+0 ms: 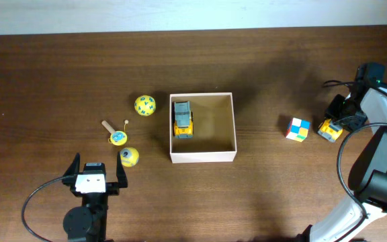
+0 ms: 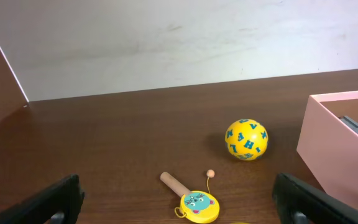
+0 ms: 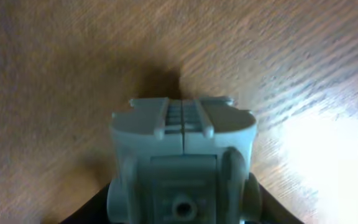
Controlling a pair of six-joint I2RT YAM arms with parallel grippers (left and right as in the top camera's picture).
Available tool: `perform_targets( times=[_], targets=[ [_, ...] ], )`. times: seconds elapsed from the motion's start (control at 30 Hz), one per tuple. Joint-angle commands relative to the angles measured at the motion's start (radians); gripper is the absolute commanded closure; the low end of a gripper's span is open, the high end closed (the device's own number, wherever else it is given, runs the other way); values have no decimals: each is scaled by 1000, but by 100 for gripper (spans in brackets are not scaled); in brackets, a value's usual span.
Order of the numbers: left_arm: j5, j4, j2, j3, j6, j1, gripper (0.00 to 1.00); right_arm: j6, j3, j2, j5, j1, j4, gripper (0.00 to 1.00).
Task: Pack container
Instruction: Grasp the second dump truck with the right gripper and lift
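Note:
The container (image 1: 203,156) is a square shallow box at mid table with a yellow and grey toy truck (image 1: 183,118) lying inside; its pink wall shows in the left wrist view (image 2: 334,149). My right gripper (image 1: 334,121) is at the far right, down on a second yellow toy truck (image 1: 328,130) that rests on the table. In the right wrist view the truck's grey body (image 3: 182,137) fills the gap between my fingers (image 3: 182,202), which touch both its sides. My left gripper (image 1: 97,168) is open and empty near the front left, its fingers (image 2: 179,196) wide apart.
A yellow lettered ball (image 1: 144,105) (image 2: 246,139), a small yellow drum toy with a wooden handle (image 1: 117,137) (image 2: 194,204) and a smaller yellow ball (image 1: 129,157) lie left of the container. A colour cube (image 1: 297,129) sits beside the right truck.

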Motion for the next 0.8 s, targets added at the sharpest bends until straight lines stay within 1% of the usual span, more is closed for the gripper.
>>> perform_targets(
  times=[0.0, 0.33, 0.47, 0.57, 0.63, 0.77],
  targets=[
    [10, 0, -3, -8, 16, -4, 1, 0, 57, 8, -29, -6, -36, 55],
    [10, 0, -3, -8, 16, -4, 1, -30, 292, -1, -60, 0, -233, 54],
    [10, 0, -3, -8, 16, -4, 1, -103, 403, -1, -145, 26, -309, 53],
    [10, 0, -3, -8, 16, -4, 1, -149, 479, -1, -185, 62, -359, 53],
    [10, 0, -3, -8, 16, -4, 1, -180, 548, -1, -187, 120, -407, 53],
    [10, 0, -3, -8, 16, -4, 1, -203, 623, -1, -187, 219, -462, 53]
  ],
)
